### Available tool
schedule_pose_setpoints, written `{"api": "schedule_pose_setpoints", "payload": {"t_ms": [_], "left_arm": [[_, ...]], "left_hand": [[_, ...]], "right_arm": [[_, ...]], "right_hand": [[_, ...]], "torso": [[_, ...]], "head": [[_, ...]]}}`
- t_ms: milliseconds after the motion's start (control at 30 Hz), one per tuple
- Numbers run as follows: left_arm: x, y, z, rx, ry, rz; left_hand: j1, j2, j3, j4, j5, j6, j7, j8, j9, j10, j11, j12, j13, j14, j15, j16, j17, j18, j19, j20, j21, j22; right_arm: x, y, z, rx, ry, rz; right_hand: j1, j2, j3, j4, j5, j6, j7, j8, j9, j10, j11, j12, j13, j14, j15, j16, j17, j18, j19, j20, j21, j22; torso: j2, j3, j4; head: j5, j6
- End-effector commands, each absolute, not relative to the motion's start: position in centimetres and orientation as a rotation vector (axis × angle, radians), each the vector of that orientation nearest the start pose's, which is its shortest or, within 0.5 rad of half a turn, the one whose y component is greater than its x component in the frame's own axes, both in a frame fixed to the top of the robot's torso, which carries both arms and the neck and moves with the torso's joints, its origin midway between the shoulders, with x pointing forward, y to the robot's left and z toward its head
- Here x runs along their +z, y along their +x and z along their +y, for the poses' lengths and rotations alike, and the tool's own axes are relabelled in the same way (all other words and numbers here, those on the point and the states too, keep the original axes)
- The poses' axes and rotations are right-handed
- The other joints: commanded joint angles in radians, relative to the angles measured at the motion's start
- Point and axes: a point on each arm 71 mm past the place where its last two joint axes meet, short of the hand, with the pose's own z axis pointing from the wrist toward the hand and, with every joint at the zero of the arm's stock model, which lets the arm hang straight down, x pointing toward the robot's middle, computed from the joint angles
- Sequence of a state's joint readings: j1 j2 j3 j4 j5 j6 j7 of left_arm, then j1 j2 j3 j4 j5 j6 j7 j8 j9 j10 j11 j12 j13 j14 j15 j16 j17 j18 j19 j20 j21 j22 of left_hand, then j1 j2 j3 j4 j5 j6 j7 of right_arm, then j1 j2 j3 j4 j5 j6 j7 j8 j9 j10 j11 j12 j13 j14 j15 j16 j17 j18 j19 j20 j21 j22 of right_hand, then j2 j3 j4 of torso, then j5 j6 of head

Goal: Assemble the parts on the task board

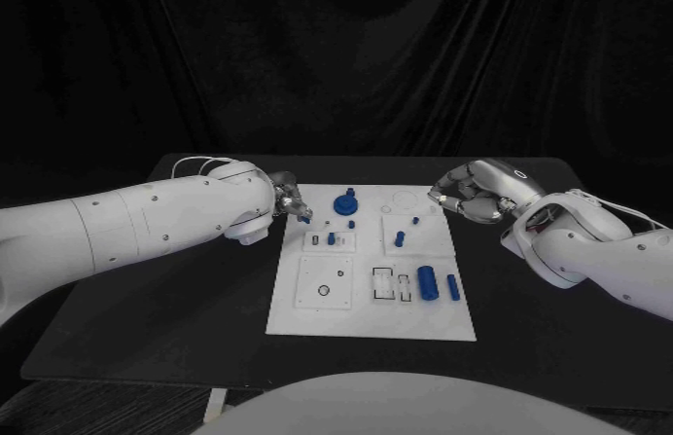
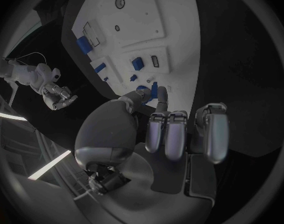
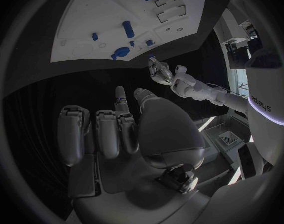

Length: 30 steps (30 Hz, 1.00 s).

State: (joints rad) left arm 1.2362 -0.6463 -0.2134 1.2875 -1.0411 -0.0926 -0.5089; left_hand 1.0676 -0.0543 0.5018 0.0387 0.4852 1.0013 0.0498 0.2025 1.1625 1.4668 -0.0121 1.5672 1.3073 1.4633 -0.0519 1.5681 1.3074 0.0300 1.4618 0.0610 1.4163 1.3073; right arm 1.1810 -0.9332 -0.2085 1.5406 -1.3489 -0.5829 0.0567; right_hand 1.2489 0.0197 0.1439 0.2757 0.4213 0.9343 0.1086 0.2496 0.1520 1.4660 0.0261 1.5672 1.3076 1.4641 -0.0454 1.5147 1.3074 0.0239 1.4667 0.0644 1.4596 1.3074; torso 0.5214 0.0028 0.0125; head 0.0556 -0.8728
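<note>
The white task board (image 1: 368, 310) lies mid-table. My left hand (image 1: 286, 199) hovers at the board's far left corner and pinches a small blue peg (image 1: 304, 219). In the left wrist view the peg (image 2: 154, 90) sits between thumb and finger, just inside the board's (image 2: 139, 32) edge. A blue round knob (image 1: 345, 202), small pegs (image 1: 400, 239) and a blue block (image 1: 331, 239) stand on the board. Two blue cylinders (image 1: 428, 283) lie near its right edge. My right hand (image 1: 470, 192) hangs off the far right corner, fingers curled in on nothing (image 3: 111, 129).
The board has empty rectangular slots (image 1: 383, 284) and a square plate with a small hole (image 1: 324, 290) at its near left. Black table (image 1: 168, 308) surrounds the board on all sides. A dark curtain hangs behind.
</note>
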Motion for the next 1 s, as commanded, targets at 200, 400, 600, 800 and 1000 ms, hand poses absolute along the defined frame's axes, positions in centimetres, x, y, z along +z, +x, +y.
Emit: {"api": "schedule_pose_setpoints", "payload": {"t_ms": [200, 400, 600, 800, 1000], "left_arm": [[-27.7, 50.1, 19.7, -0.293, -0.302, 2.184], [-28.1, 49.9, 19.6, -0.293, -0.289, 2.206], [-28.4, 49.7, 19.5, -0.298, -0.284, 2.215], [-28.7, 49.5, 19.3, -0.303, -0.281, 2.221], [-28.9, 49.3, 19.3, -0.304, -0.273, 2.235]], "left_hand": [[-0.014, -0.001, 0.000, 0.010, -0.003, 0.004, -0.003, 0.004, 0.001, 0.104, -0.006, 0.004, 0.263, 0.107, -0.008, 0.003, 0.263, 0.012, 0.000, -0.006, 0.001, 0.208], [-0.021, 0.001, -0.001, 0.016, -0.010, 0.005, -0.003, 0.004, 0.000, 0.104, -0.006, 0.004, 0.263, 0.107, -0.008, 0.003, 0.263, 0.012, 0.000, -0.007, -0.001, 0.208], [-0.024, 0.001, -0.002, 0.019, -0.014, 0.006, -0.003, 0.004, 0.000, 0.104, -0.007, 0.004, 0.263, 0.107, -0.008, 0.003, 0.263, 0.012, 0.001, -0.007, 0.000, 0.208], [-0.024, 0.001, -0.002, 0.019, -0.015, 0.006, -0.003, 0.004, 0.000, 0.104, -0.007, 0.004, 0.263, 0.107, -0.008, 0.003, 0.263, 0.012, 0.000, -0.007, 0.000, 0.208], [-0.024, 0.002, -0.002, 0.019, -0.015, 0.006, -0.004, 0.004, 0.000, 0.104, -0.007, 0.004, 0.263, 0.107, -0.008, 0.003, 0.263, 0.012, 0.000, -0.007, -0.001, 0.207]], "right_arm": [[-23.4, 45.0, -24.2, 0.699, -0.061, 1.592], [-23.4, 45.0, -24.1, 0.700, -0.060, 1.592], [-23.4, 44.9, -24.1, 0.702, -0.060, 1.590], [-23.4, 44.9, -24.1, 0.702, -0.059, 1.589], [-23.4, 44.9, -24.1, 0.702, -0.059, 1.588]], "right_hand": [[0.011, 0.000, 0.005, -0.003, -0.003, -0.002, 0.002, -0.007, -0.001, 0.105, 0.004, 0.004, 0.263, 0.077, 0.005, -0.006, 0.112, 0.008, 0.051, 0.003, -0.004, 0.221], [0.014, -0.001, 0.007, -0.004, -0.003, -0.001, 0.002, -0.007, -0.001, 0.105, 0.004, 0.004, 0.263, 0.077, 0.005, -0.006, 0.112, 0.008, 0.051, 0.003, -0.005, 0.220], [0.017, -0.002, 0.008, -0.006, -0.001, -0.001, 0.002, -0.008, -0.001, 0.105, 0.004, 0.004, 0.263, 0.077, 0.005, -0.006, 0.111, 0.008, 0.051, 0.003, -0.005, 0.220], [0.018, -0.002, 0.008, -0.007, 0.000, -0.001, 0.002, -0.008, -0.001, 0.105, 0.004, 0.004, 0.263, 0.077, 0.005, -0.006, 0.111, 0.008, 0.051, 0.003, -0.005, 0.220], [0.018, -0.002, 0.008, -0.007, 0.000, -0.001, 0.002, -0.008, -0.001, 0.105, 0.004, 0.004, 0.263, 0.077, 0.005, -0.006, 0.111, 0.008, 0.051, 0.003, -0.005, 0.220]], "torso": [[0.001, -0.0006, -0.0009], [0.001, -0.0006, 0.0002], [0.002, -0.0009, 0.0000], [0.001, -0.0005, 0.0001], [0.000, -0.0002, -0.0006]], "head": [[0.004, 0.000], [0.007, 0.000], [0.009, 0.000], [0.006, 0.000], [0.006, 0.000]]}}
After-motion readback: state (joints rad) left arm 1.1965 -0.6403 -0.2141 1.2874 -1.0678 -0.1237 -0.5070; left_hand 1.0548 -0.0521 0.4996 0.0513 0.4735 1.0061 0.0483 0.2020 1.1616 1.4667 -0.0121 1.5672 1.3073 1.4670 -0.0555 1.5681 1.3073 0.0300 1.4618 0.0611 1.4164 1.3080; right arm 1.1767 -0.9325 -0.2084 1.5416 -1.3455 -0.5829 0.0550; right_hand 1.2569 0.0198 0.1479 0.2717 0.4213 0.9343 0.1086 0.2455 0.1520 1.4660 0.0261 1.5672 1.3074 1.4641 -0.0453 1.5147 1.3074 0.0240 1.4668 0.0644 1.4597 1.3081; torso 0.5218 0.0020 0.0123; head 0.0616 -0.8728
